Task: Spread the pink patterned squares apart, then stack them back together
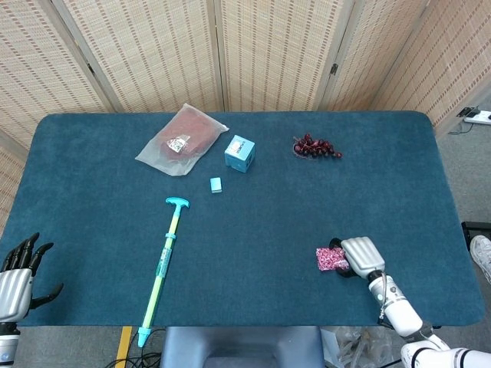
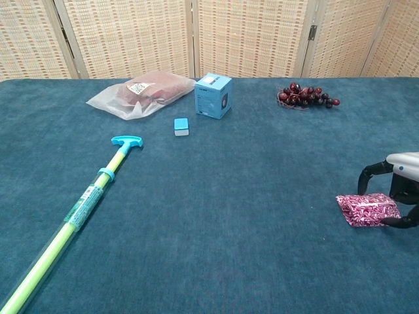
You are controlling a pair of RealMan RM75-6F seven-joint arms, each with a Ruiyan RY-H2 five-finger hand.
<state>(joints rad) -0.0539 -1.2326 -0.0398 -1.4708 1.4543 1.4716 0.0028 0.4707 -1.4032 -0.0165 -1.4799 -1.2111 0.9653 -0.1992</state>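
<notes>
The pink patterned squares (image 1: 330, 258) lie one on top of the other near the table's front right, also seen as a flat stack of pink squares (image 2: 365, 209) in the chest view. My right hand (image 1: 360, 254) is over the stack's right side and still holds the top square by that edge. One finger arches above the stack and the thumb lies at its near corner. At the chest view's right edge only part of the right hand (image 2: 400, 186) shows. My left hand (image 1: 19, 274) hangs off the table's front left corner, fingers spread, holding nothing.
A green stick with a blue T-handle (image 1: 163, 264) lies at the front left. A bagged item (image 1: 182, 138), a blue box (image 1: 239, 152), a small blue block (image 1: 216, 184) and grapes (image 1: 314, 147) sit toward the back. The table's front edge runs well below the stack.
</notes>
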